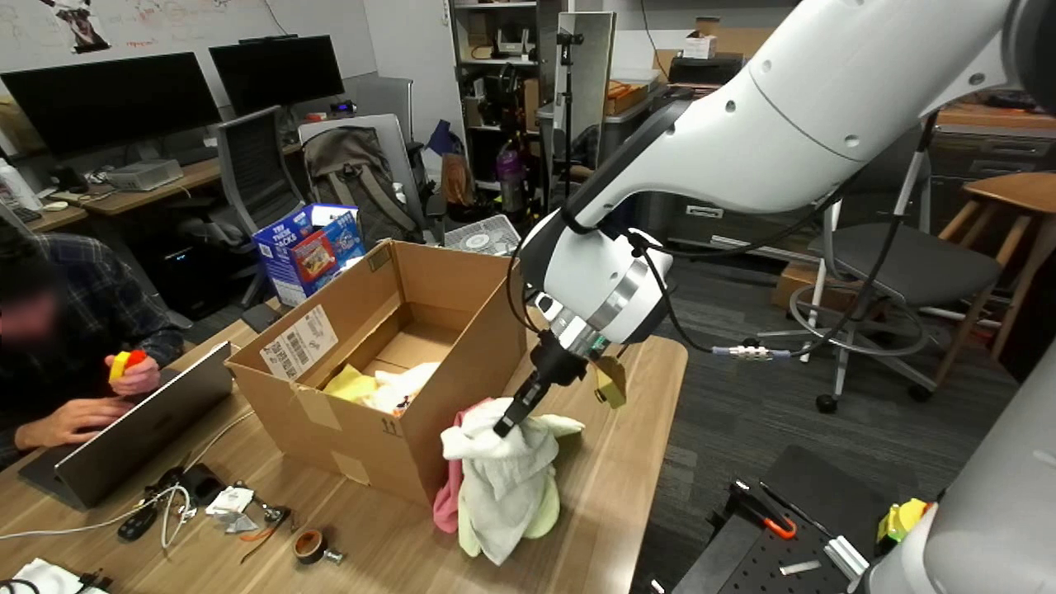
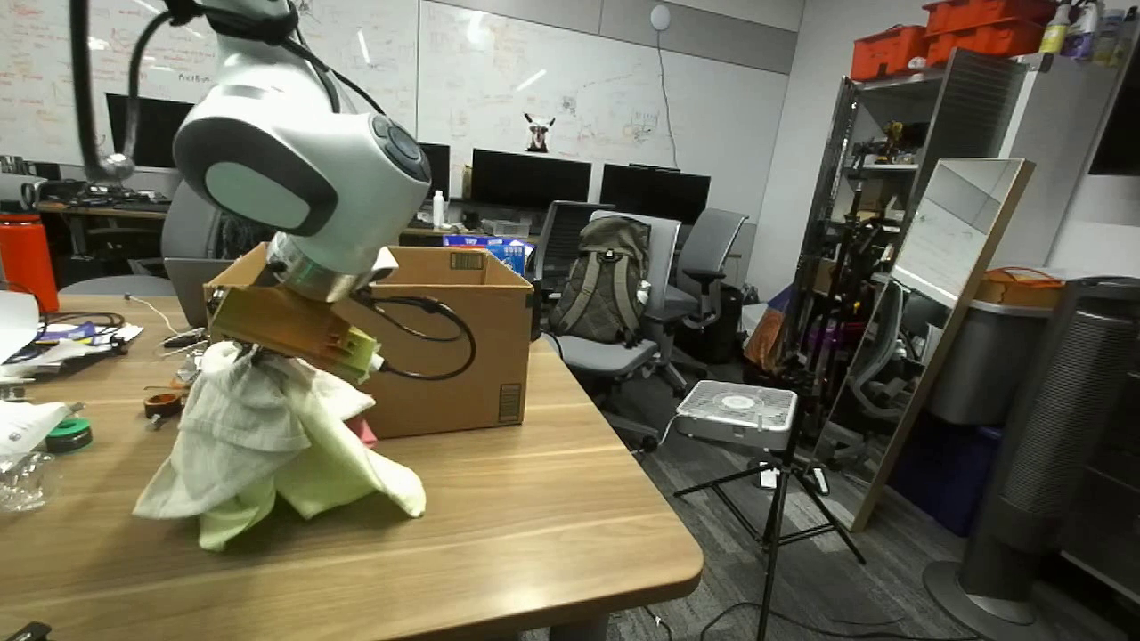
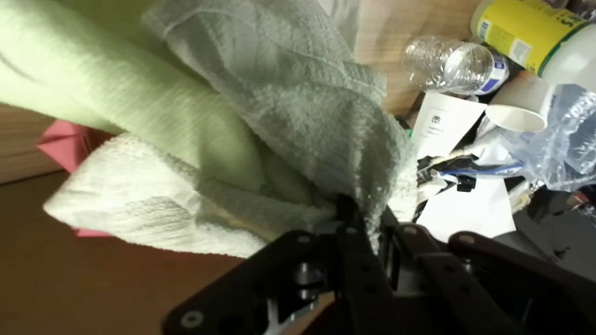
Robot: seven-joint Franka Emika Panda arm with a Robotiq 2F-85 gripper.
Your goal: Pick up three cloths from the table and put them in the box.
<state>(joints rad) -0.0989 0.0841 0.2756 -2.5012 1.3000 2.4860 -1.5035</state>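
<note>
The pincer (image 3: pixel 367 215) is clamped on the white cloth (image 1: pixel 505 474), its long axis hanging downward.

My arm (image 1: pixel 742 140): one, white, slanting down from the upper right of an exterior view. My wrist (image 1: pixel 573 264): one, white, silver-banded, tilted. My pincer (image 1: pixel 507 421): one, black, aimed obliquely downward; its two fingers (image 3: pixel 358 258), in the wrist view, drawn close together in a grip.
</note>
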